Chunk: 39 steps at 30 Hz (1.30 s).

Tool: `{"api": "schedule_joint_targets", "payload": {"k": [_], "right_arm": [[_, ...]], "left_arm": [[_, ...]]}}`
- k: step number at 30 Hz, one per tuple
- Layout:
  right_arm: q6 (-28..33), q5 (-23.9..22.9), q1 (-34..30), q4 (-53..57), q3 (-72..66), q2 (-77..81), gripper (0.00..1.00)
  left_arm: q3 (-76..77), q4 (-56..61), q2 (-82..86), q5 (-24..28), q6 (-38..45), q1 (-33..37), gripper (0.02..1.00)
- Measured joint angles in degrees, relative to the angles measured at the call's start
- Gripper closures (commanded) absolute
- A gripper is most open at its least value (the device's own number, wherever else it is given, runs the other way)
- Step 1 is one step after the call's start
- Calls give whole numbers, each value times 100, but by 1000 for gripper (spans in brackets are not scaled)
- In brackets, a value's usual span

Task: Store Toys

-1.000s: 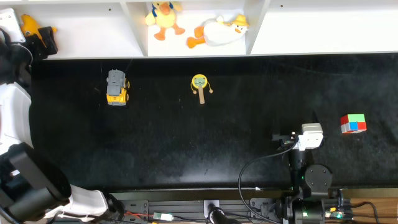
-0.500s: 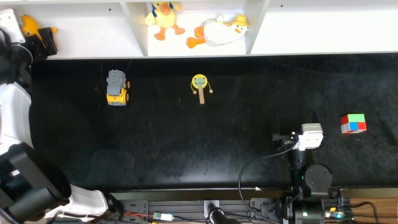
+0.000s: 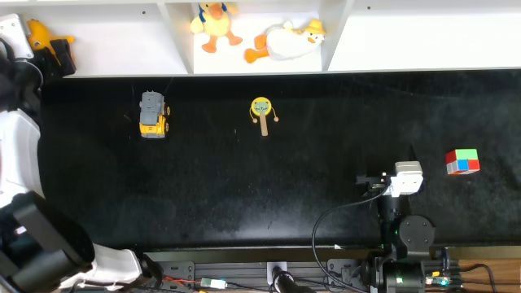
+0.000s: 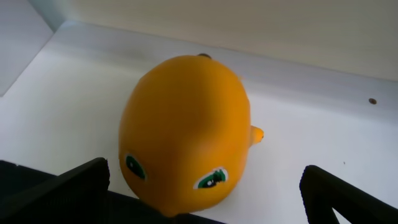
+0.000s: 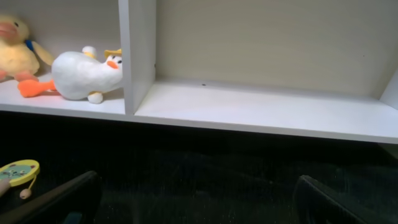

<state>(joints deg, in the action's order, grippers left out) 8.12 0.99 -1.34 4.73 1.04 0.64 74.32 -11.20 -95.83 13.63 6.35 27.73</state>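
An orange round toy with green eyes lies on the white shelf floor in the far-left compartment, also seen as the orange toy. My left gripper is open around it, one finger on each side, and the left gripper sits at that compartment's mouth. On the black mat lie a yellow and grey toy truck, a green rattle drum on a stick and a coloured cube. My right gripper stands open and empty near its base, the right gripper facing the shelf.
A yellow duck plush and a white duck plush fill the middle shelf compartment. The right compartment is bare. White dividers separate the compartments. The rattle drum lies left of the right gripper's line.
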Motion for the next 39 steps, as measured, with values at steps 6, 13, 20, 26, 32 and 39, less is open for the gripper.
{"api": "schedule_joint_targets", "payload": {"k": [6,13,20,26,32,39], "right_arm": [[0,2,-2,-2,0,0,5],[0,2,0,0,0,0,5],[0,2,0,0,0,0,5],[0,2,0,0,0,-2,5],[0,2,0,0,0,0,7],[-2,2,-2,0,0,0,5]], "left_arm": [[0,-55,184,0,2,0,20],[0,-568,299,-26,22,0,23],[-254,-737,730,-50,136,0,20],[-1038,-748,1751,-61,153,0,20],[-2288,-761,3119,-15,125,0,20],[-3641,-1211,4000,0,-68,-501,20]]}}
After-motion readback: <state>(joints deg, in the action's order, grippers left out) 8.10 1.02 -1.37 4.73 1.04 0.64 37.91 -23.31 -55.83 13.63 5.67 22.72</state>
